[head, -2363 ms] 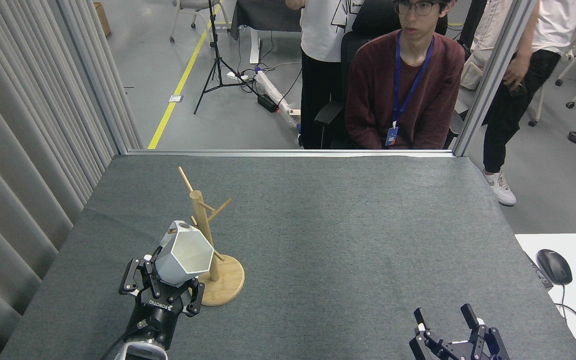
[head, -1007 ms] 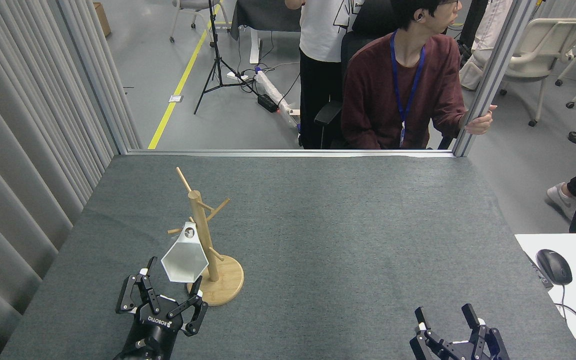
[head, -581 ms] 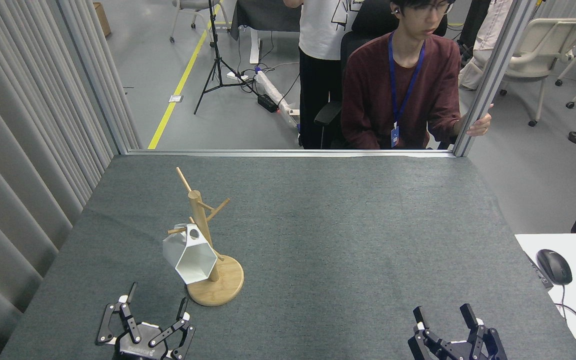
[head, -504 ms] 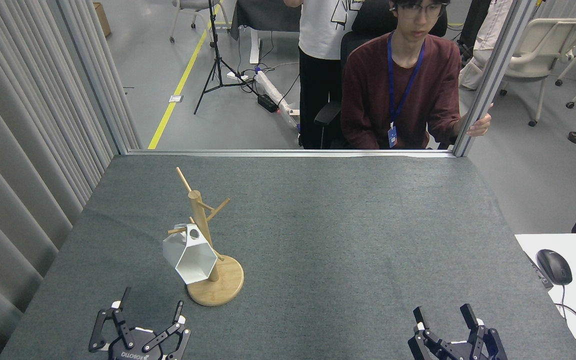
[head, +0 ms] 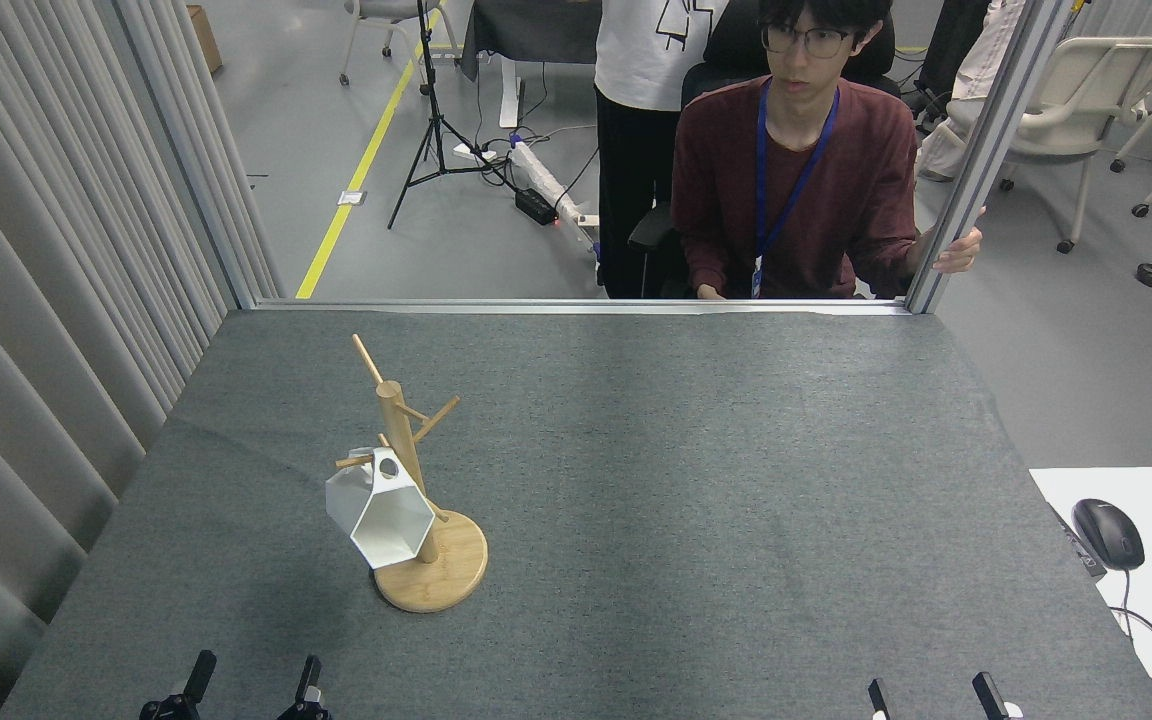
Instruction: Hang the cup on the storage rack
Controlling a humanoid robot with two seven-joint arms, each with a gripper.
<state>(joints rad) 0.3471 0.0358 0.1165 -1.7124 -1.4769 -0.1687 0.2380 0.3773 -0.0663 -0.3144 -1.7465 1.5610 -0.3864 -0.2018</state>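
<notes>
The white faceted cup [head: 378, 512] hangs by its holed tab on a lower left peg of the bamboo storage rack [head: 402, 445], its hexagonal mouth turned toward me. The rack stands on its round disc base [head: 451, 580] on the left half of the table. My left gripper [head: 252, 692] shows only its fingertips at the bottom edge, spread apart and well clear of the cup. My right gripper [head: 934, 697] likewise shows two separated fingertips at the bottom right, with nothing between them.
The grey felt table [head: 686, 480] stretches out to the right of the rack. A person in a maroon sweater [head: 796, 190] sits behind the far edge, one hand on the metal frame post [head: 976, 170]. A pleated curtain [head: 46, 300] lines the left side. A mouse [head: 1108, 533] lies on a white desk at right.
My left gripper let go of the cup, which now hangs on the rack's peg. Both grippers drew back toward the bottom edge until only their fingertips show.
</notes>
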